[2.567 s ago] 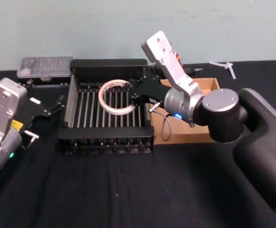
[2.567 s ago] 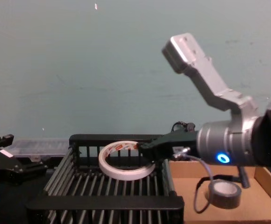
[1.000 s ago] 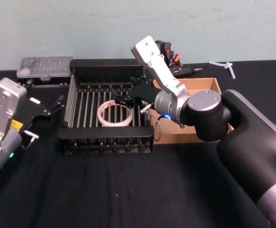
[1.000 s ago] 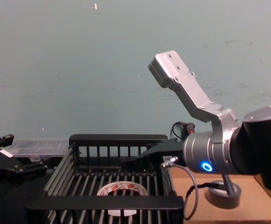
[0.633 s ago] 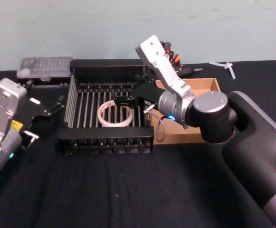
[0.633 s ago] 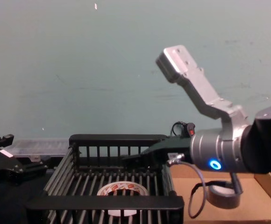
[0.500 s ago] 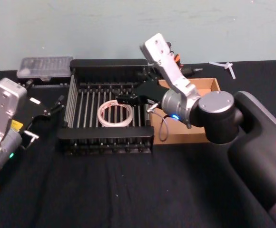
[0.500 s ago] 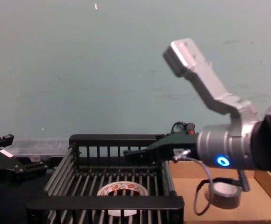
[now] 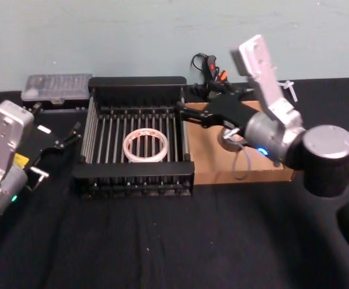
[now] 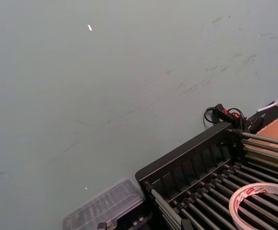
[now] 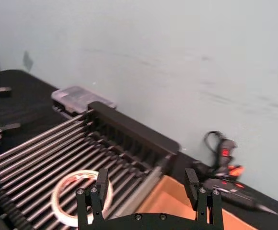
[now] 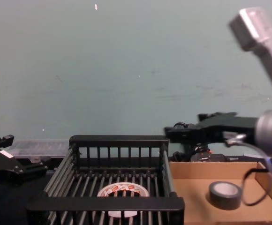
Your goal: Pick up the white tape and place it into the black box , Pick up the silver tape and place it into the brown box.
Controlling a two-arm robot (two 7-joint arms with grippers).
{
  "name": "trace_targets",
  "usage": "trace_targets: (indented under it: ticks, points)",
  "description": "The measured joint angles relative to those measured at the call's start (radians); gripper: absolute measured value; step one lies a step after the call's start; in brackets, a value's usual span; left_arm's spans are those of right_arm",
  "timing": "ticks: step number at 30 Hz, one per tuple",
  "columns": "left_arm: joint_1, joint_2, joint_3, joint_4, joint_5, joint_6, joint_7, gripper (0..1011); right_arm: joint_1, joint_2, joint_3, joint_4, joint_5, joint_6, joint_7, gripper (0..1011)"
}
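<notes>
The chest and head views show the silver tape (image 12: pixel 225 194) in the brown box (image 12: pixel 192 206); the white tape (image 9: pixel 144 147) lies in the black box (image 9: pixel 138 81); the right gripper (image 9: pixel 185 112) is spread empty, the left gripper (image 9: pixel 75 133)'s jaw state unclear.

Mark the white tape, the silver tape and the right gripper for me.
white tape (image 9: pixel 144 146), head view, on its front band, lying flat in the crate.
silver tape (image 12: pixel 225 194), chest view, on its grey outer wall.
right gripper (image 11: pixel 147 186), right wrist view, midway between the open fingertips.
</notes>
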Motion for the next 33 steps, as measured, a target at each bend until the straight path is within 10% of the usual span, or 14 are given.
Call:
trace_targets:
  ticks: [12,33]
  points:
    - [0.0,0.0,0.0,0.0,0.0,0.0,0.0,1001,-0.138,0.056,0.113,-0.069,0.025,-0.081,-0.065,1002]
    - [0.0,0.0,0.0,0.0,0.0,0.0,0.0,1001,-0.183,0.026,0.188,0.029,-0.018,-0.136,-0.125,1000]
